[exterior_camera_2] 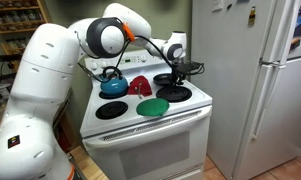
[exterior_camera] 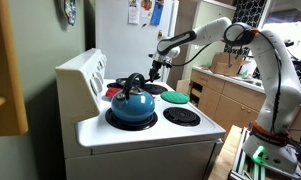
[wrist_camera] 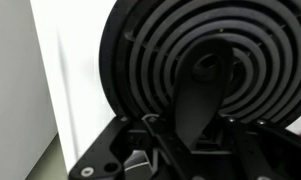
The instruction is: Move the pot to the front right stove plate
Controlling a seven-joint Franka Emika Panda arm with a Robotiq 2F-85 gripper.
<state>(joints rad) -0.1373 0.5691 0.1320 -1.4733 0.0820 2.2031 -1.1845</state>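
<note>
The small green pot (exterior_camera_2: 153, 106) holder sits on the white stove top near the front edge, next to a bare coil burner (exterior_camera_2: 174, 94). It also shows in an exterior view (exterior_camera: 176, 97). My gripper (exterior_camera_2: 175, 70) is over the back right part of the stove, well away from the pot holder, and shows in an exterior view (exterior_camera: 154, 68). In the wrist view the fingers (wrist_camera: 195, 120) are closed on a dark tapering piece that looks like the black pan's handle (wrist_camera: 202, 85). A coil burner (wrist_camera: 160, 50) lies right below it. The black pan (exterior_camera_2: 170, 79) hangs at the gripper.
The blue kettle (exterior_camera_2: 113, 82) stands on the back left burner and shows in an exterior view (exterior_camera: 131, 103). A red object (exterior_camera_2: 140, 85) lies mid-stove. The front left burner (exterior_camera_2: 111, 110) is bare. A fridge (exterior_camera_2: 250, 80) stands beside the stove.
</note>
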